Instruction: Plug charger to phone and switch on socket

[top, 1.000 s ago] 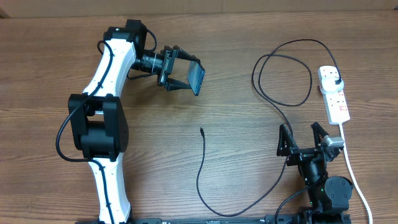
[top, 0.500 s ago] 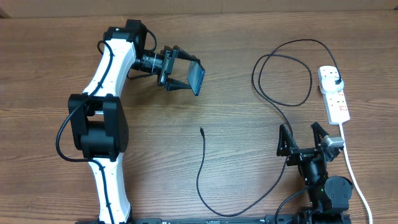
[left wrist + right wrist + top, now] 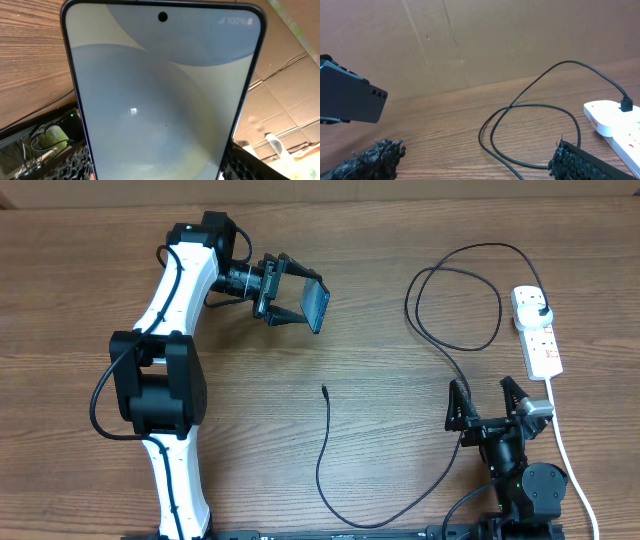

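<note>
My left gripper (image 3: 300, 305) is shut on the phone (image 3: 317, 305), holding it on edge above the table at the back left. In the left wrist view the lit phone screen (image 3: 165, 90) fills the frame between my fingers (image 3: 75, 165). The right wrist view shows the phone's dark back (image 3: 350, 100). The charger, a thin black cable (image 3: 450, 360), loops across the right side. Its connector tip (image 3: 324, 389) lies free mid-table and its plug (image 3: 541, 313) sits in the white socket strip (image 3: 540, 345). My right gripper (image 3: 488, 402) stands open and empty near the front right, the cable (image 3: 535, 130) lying ahead of it.
The strip's thick white cord (image 3: 565, 450) runs toward the front right edge beside my right arm. A cardboard wall (image 3: 485, 40) stands behind the table. The cable's long slack curves along the front (image 3: 340, 515).
</note>
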Robot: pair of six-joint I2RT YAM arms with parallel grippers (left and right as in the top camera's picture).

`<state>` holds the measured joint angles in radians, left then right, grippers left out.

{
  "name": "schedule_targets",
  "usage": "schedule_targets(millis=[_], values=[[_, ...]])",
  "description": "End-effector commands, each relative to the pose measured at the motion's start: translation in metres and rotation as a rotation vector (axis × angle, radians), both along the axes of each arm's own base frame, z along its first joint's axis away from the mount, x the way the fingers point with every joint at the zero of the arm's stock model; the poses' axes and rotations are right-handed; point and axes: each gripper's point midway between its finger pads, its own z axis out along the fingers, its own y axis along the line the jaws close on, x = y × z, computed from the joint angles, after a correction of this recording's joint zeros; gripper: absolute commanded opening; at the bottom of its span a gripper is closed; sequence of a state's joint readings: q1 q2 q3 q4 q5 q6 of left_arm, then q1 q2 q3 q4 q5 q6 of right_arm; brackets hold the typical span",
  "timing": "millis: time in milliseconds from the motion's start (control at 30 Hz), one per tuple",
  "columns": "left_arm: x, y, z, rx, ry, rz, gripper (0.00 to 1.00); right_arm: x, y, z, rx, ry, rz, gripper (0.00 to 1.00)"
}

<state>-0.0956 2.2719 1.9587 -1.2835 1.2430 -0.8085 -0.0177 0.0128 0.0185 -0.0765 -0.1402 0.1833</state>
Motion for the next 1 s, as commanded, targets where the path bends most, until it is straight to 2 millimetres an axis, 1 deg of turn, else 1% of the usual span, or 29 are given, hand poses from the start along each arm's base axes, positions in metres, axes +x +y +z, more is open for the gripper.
schedule_targets(millis=[0,433,600,967], values=[[0.0035,-0.0005,0.0179,-0.033,-0.046,0.001,0.04,0.0002,-0.0005,-0.0023,-0.001,-0.002,-0.006,1.00],[0.0035,-0.0004,0.0177,-0.032,-0.046,0.000,0.04,0.0002,-0.0005,-0.0023,-0.001,-0.002,-0.006,1.00],[0.0037,0.0009,0.0136,-0.007,-0.048,0.000,0.04,0.0002,-0.0005,-0.0023,-0.001,-0.002,-0.006,1.00],[0.0035,0.0007,0.0123,0.001,-0.049,-0.001,0.04,0.0002,-0.0005,-0.0023,-0.001,-0.002,-0.006,1.00]])
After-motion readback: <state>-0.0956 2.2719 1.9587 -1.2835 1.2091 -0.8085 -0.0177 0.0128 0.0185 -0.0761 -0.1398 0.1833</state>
